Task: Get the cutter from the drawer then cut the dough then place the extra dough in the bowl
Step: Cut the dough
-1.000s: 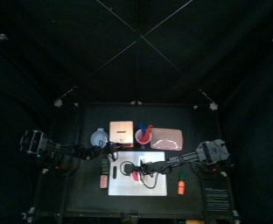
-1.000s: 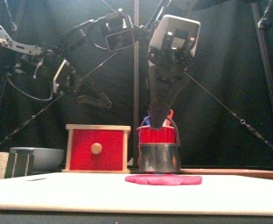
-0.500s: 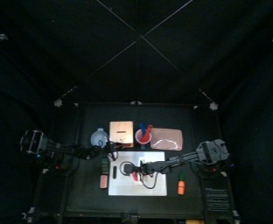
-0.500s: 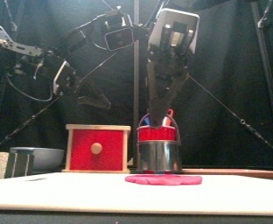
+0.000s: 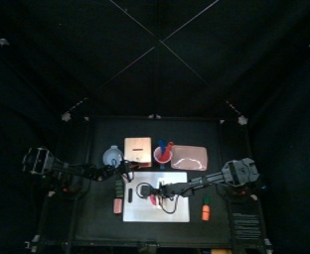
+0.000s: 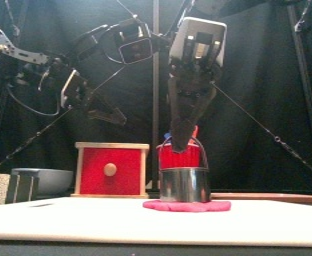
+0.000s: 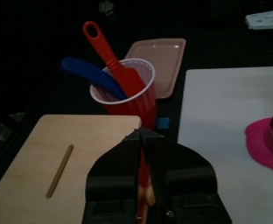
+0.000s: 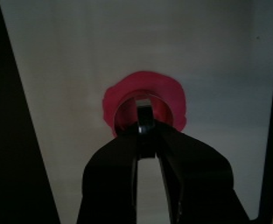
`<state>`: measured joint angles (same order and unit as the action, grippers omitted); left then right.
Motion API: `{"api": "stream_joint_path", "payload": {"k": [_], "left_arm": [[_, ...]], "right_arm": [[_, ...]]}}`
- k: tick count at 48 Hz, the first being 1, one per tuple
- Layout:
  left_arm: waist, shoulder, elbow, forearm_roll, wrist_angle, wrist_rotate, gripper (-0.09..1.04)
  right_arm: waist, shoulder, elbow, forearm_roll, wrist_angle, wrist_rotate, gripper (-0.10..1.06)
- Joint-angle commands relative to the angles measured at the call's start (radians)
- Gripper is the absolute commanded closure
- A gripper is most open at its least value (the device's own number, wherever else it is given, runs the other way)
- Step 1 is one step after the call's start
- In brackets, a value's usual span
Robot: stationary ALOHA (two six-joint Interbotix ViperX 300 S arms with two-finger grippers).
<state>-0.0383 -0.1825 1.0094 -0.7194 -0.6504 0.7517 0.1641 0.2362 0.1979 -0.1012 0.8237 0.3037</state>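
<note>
My right gripper (image 8: 145,131) is clamped on the cutter (image 6: 186,184) by its wire handle, and the cutter stands on the pink dough (image 6: 186,206), mid cutting board (image 5: 138,210). My left gripper (image 7: 145,143) hangs pinched together, empty, over the wooden box (image 7: 69,166).

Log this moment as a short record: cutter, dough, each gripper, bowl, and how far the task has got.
cutter: stands upright on the dough, held from above
dough: flat pink disc on the white board, under the cutter
right gripper: shut on the cutter's wire handle
left gripper: shut, empty, above the wooden box
bowl: left of the wooden box; contents cannot be seen
stage: cutter is on the dough; extra dough not yet moved
</note>
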Motion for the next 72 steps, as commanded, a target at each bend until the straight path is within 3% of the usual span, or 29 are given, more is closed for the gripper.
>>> {"api": "stream_joint_path", "payload": {"k": [1, 8, 16, 22, 36, 41, 48, 52, 57, 63, 67, 72], "left_arm": [[-0.002, -0.018, -0.009, 0.000, -0.011, 0.000, 0.46], [-0.003, -0.020, -0.009, 0.003, -0.011, 0.000, 0.46], [-0.005, -0.037, -0.002, 0.000, -0.011, -0.003, 0.45], [-0.044, -0.071, 0.011, 0.002, -0.014, -0.044, 0.45], [-0.150, -0.032, 0.018, 0.138, -0.089, -0.256, 0.46], [-0.175, 0.048, 0.018, 0.233, -0.190, -0.376, 0.46], [-0.181, 0.178, -0.002, 0.348, -0.298, -0.543, 0.46], [-0.181, 0.230, -0.028, 0.416, -0.325, -0.620, 0.46], [-0.181, 0.264, -0.057, 0.485, -0.331, -0.655, 0.46], [-0.187, 0.264, -0.075, 0.528, -0.330, -0.649, 0.46], [-0.183, 0.258, -0.074, 0.522, -0.305, -0.649, 0.46], [-0.189, 0.255, -0.087, 0.479, -0.229, -0.655, 0.45]], "right_arm": [[-0.008, -0.028, -0.023, 0.002, -0.003, 0.002, 0.24], [-0.002, -0.035, -0.040, -0.018, -0.011, 0.002, 0.06], [0.000, -0.084, -0.026, -0.048, -0.074, 0.012, 0.05], [-0.002, -0.153, 0.063, -0.081, -0.181, 0.055, 0.05], [-0.006, -0.376, 0.440, -0.163, -0.621, 0.138, 0.05], [-0.035, -0.443, 0.601, -0.147, -0.839, 0.163, 0.05], [-0.100, -0.503, 0.804, -0.057, -1.195, 0.147, 0.05], [-0.115, -0.512, 0.864, -0.066, -1.325, 0.146, 0.05], [-0.121, -0.514, 0.870, -0.094, -1.342, 0.149, 0.05], [-0.126, -0.506, 0.834, -0.112, -1.236, 0.160, 0.05], [-0.121, -0.506, 0.784, -0.109, -1.129, 0.160, 0.05], [-0.110, -0.499, 0.764, -0.114, -1.137, 0.147, 0.05]]}}
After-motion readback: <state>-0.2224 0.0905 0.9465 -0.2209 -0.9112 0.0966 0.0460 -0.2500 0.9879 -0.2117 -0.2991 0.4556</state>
